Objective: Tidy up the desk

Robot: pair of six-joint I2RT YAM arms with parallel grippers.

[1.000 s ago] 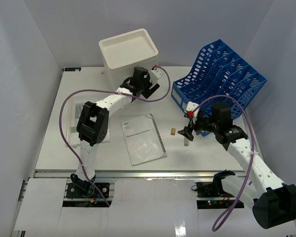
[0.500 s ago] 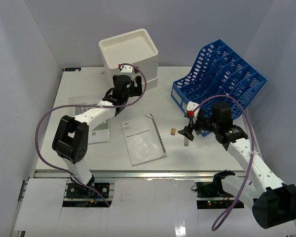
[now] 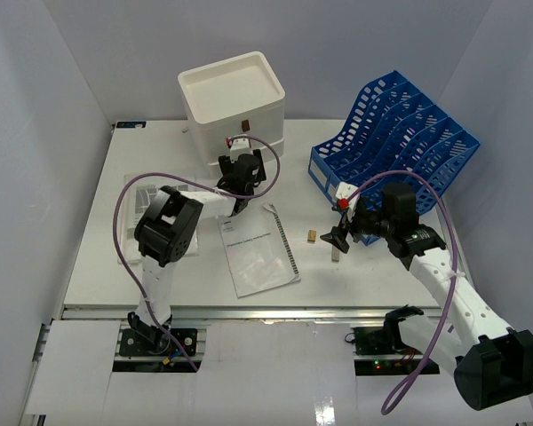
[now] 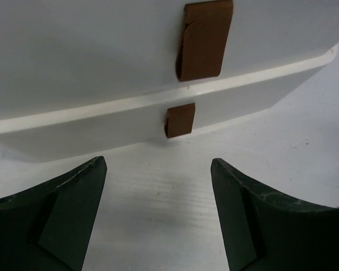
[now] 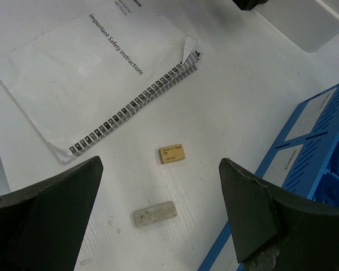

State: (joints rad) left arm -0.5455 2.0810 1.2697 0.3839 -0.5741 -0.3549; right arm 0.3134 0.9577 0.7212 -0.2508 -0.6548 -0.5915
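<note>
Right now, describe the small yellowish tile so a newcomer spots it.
Find the blue slotted plastic file rack at the right rear of the white desk. Between it and the white spiral-bound booklet lie two small pieces. It is the yellow-tan squarish tile, not the longer pale grey bar.

Drawer box (image 4: 90,51) blocks ahead — desk (image 4: 158,209) below

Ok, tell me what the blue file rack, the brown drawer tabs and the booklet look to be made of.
The blue file rack: moulded plastic, slightly glossy, going by its slotted walls. The brown tabs: probably leather or leatherette, matte, with a soft creased edge. The booklet: thin printed paper; one corner curls up.
</note>
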